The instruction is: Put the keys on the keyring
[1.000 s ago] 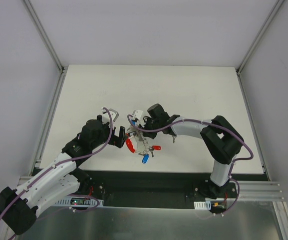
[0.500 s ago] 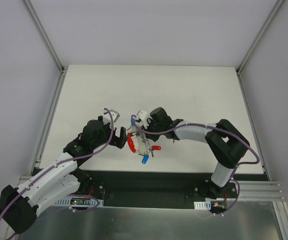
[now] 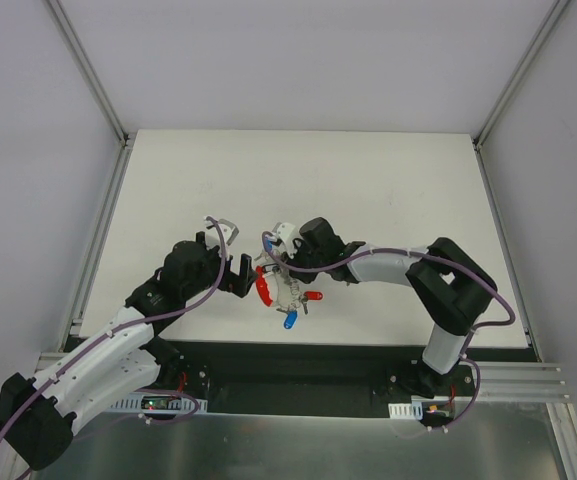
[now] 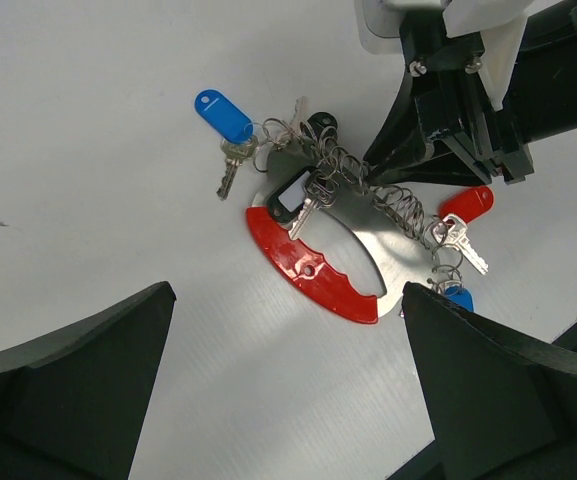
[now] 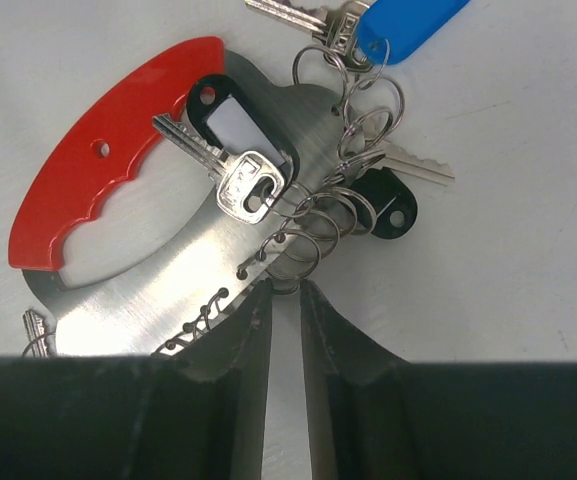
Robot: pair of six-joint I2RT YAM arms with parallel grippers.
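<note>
The keyring [image 4: 313, 270] lies on the white table: a curved red tag, a silvery plate and a bunch of wire rings; it also shows in the top view [image 3: 262, 287]. On its rings hang a blue tag [image 4: 223, 115], a black tag, a red tag [image 4: 466, 203] and another blue tag [image 4: 455, 297]. My right gripper [image 5: 286, 290] is nearly shut, its tips slightly apart by a wire ring at the plate's edge. Another black tag [image 5: 238, 130] and a silvery key [image 5: 223, 165] lie on the plate. My left gripper [image 4: 286, 300] is wide open and empty just beside the red tag.
In the top view both grippers, left [image 3: 240, 275] and right [image 3: 283, 265], meet over the keyring near the table's front edge [image 3: 298, 344]. Metal frame rails run along the table's left and right sides.
My right gripper has moved a little forward and down onto the keyring's rings. The keyring bunch has shifted slightly. The left gripper has barely moved.
</note>
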